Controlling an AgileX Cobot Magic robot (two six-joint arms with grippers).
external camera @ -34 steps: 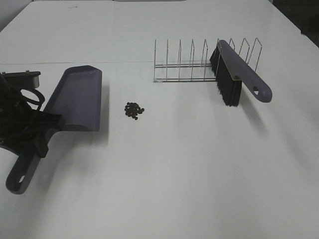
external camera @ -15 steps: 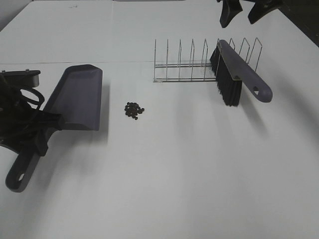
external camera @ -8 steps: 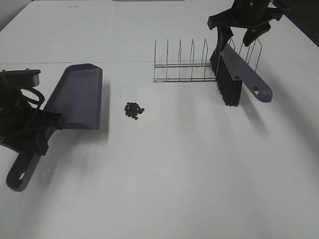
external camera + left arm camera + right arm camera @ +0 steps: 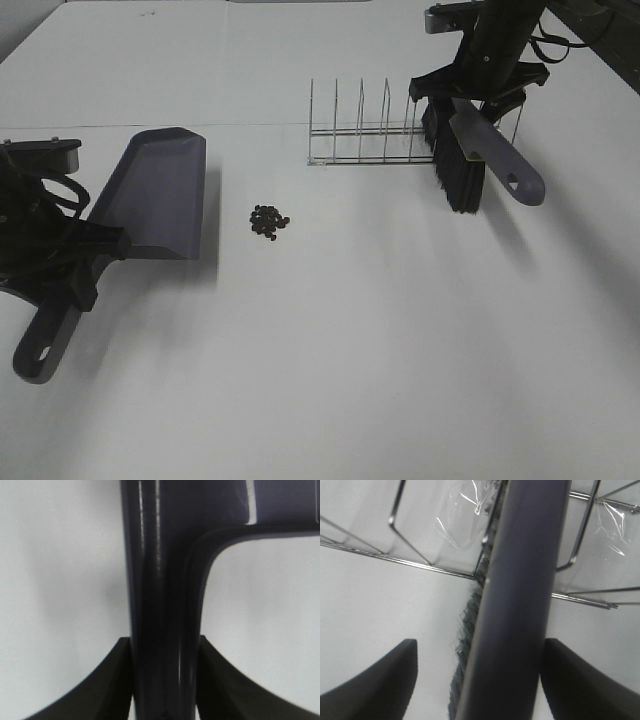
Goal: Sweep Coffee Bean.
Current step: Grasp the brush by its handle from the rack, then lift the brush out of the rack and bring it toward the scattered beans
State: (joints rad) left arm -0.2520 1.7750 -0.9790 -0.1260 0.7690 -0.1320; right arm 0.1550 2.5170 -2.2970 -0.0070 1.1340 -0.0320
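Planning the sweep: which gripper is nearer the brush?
Right. The right gripper straddles the brush at the wire rack, jaws open either side. The left gripper is across the table, shut on the dustpan handle.

small dark coffee bean (image 4: 269,221) cluster, untouched

The counter (image 4: 350,380) is plain white with no pattern. The dustpan (image 4: 160,195) near its left edge is one even grey-purple, handle included, with pale highlights along the stem in the left wrist view. The coffee bean (image 4: 268,221) pile is dark brown-black. Toward the far right corner, the brush (image 4: 505,165) has a grey-purple back and handle, and its bristles (image 4: 458,180) are black. The wire rack (image 4: 360,135) is silvery metal. The left hand (image 4: 165,680) and right hand (image 4: 479,680) are black.
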